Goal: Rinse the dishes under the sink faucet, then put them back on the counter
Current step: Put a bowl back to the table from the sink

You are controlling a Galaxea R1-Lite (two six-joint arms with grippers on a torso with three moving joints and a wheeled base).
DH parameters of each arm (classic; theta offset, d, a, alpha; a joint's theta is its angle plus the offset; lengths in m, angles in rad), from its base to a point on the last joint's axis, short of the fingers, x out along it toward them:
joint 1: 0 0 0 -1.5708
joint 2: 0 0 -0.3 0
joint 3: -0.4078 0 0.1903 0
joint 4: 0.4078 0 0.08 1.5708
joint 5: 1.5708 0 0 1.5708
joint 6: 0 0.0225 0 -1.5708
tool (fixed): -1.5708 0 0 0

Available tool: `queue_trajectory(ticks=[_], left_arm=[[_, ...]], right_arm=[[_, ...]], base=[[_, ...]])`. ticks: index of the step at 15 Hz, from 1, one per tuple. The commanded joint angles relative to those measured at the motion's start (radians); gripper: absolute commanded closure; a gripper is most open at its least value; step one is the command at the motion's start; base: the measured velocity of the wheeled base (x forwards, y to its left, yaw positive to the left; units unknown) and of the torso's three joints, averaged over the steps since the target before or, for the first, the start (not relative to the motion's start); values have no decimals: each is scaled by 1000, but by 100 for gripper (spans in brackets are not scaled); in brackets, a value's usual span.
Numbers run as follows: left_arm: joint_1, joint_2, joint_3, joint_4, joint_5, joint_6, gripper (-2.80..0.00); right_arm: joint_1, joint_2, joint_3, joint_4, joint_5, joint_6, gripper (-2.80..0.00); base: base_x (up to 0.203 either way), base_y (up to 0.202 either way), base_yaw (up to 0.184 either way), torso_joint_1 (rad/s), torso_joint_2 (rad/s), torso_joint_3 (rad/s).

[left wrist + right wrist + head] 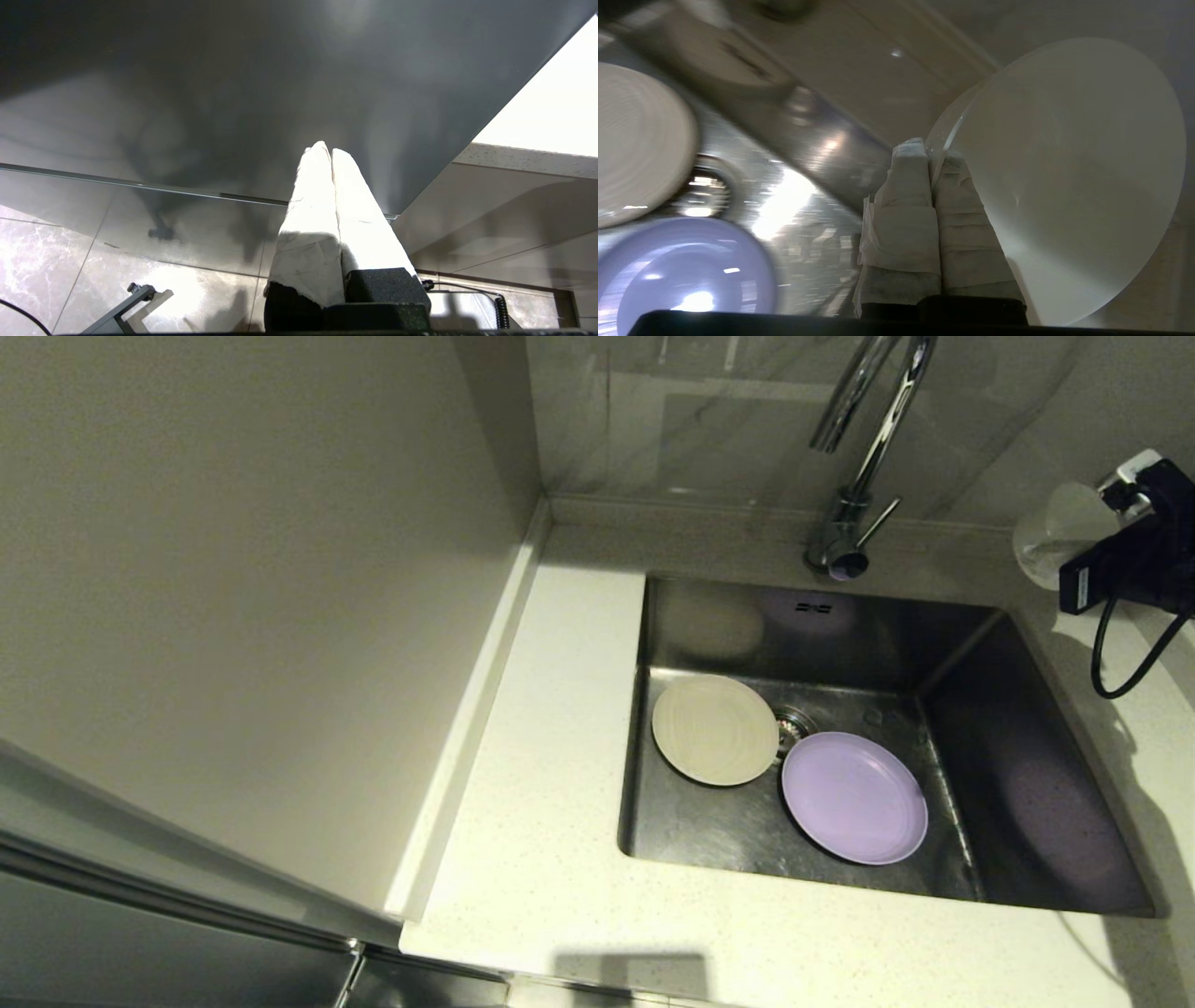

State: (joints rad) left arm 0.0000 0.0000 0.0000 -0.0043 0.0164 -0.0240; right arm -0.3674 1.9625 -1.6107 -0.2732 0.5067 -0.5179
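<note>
The cream plate (pixel 715 729) and the lilac plate (pixel 854 797) lie flat on the floor of the steel sink (pixel 1027 784), either side of the drain. The chrome faucet (pixel 864 448) rises behind the basin. My right gripper (pixel 931 149) is shut on the rim of the white bowl (pixel 1069 172), holding it tilted in the air above the counter (pixel 541 821) right of the sink; in the head view the bowl (pixel 1060 532) shows at the far right edge. My left gripper (pixel 326 150) is shut on nothing, parked low beside the cabinet front, out of the head view.
A wall and raised ledge (pixel 467 709) border the counter on the left. A black cable (pixel 1134 653) hangs from my right wrist. The back wall is marble tile. In the right wrist view the cream plate (pixel 640 140) and lilac plate (pixel 686 275) show below.
</note>
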Motion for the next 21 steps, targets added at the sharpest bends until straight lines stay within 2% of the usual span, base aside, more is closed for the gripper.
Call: queue_trajectory(ticks=[1,4,11,16,17,21], left_arm=[[0,-2,0,0,0,-1,0],[0,-2,0,0,0,-1,0],[0,-2,0,0,0,-1,0],[0,-2,0,0,0,-1,0],[0,-2,0,0,0,-1,0],[0,-2,0,0,0,-1,0]], right_arm=[[-35,128,-83,6,-1,-18,0],[-61,206,-162,57,-40,-55,0],[-101,301,-322,107,-126,-60,0],[-107,305,-327,108,-131,-60,0],[-105,303,-327,108,-131,-59,-280],[-105,294,-327,108,-131,-57,-280]], base=[[0,0,0,0,0,0],[0,0,0,0,0,0],[0,0,0,0,0,0],[0,0,0,0,0,0],[0,0,0,0,0,0],[0,0,0,0,0,0]])
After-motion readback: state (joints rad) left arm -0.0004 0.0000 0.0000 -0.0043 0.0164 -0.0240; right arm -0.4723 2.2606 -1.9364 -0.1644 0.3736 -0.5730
